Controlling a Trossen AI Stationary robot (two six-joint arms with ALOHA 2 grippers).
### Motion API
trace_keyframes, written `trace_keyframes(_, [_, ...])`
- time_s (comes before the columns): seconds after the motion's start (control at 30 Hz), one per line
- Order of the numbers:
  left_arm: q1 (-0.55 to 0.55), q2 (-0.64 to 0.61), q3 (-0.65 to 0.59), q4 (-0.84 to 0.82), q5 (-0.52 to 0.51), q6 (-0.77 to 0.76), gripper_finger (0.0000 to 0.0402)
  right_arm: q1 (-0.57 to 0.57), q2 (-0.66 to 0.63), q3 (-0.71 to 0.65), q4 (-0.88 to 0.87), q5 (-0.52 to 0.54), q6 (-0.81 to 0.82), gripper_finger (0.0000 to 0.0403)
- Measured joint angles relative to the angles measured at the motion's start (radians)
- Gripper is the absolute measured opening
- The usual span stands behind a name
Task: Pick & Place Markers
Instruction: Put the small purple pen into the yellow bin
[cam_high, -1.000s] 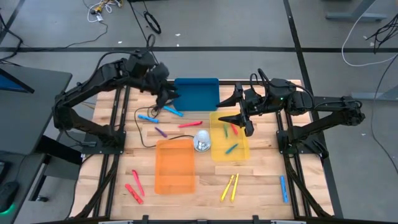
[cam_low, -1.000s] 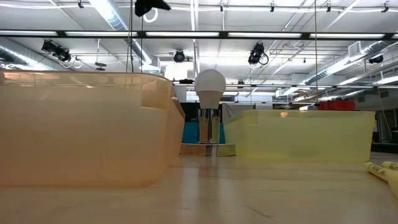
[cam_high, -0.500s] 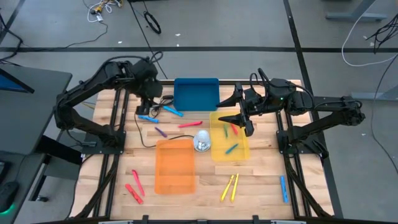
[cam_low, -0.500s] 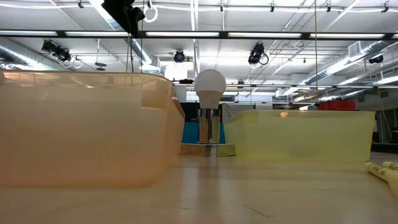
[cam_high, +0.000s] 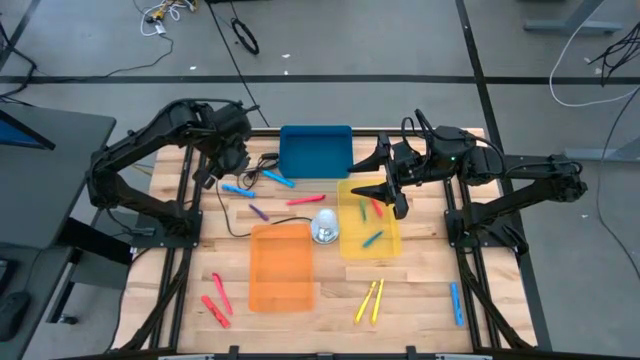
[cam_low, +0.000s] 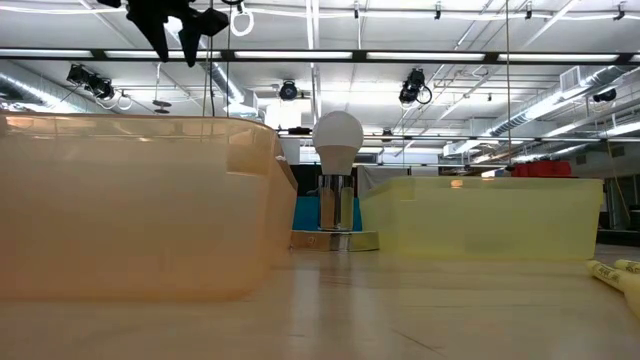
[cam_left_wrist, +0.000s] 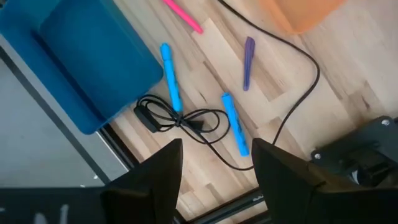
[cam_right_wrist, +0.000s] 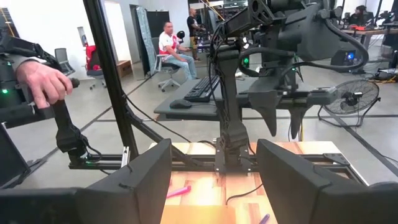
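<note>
Markers scattered low to high, both grippers parted and empty.

Low in frame: red markers (cam_high: 215, 300), yellow markers (cam_high: 369, 300), blue marker (cam_high: 456, 303). Mid-frame: orange tray (cam_high: 281, 265), yellow tray (cam_high: 385, 247) holding three markers. Higher: right gripper (cam_high: 388, 186) spread over yellow tray; left gripper (cam_high: 225, 168) spread above light blue marker (cam_high: 237, 188), upper left, beside blue tray (cam_high: 315, 150).

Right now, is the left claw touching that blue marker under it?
Apart. In the left wrist view the left gripper hangs open above the table, and the blue marker lies flat on the wood below, beside a black cable.
</note>
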Motion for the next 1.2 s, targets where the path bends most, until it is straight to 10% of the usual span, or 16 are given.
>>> trace_keyframes(1.2, [-0.078, 0.002, -0.598, 0.493, 0.055, -0.052, 0.0197, 0.000, 0.000, 0.000, -0.016, -0.017, 0.026, 0.0235])
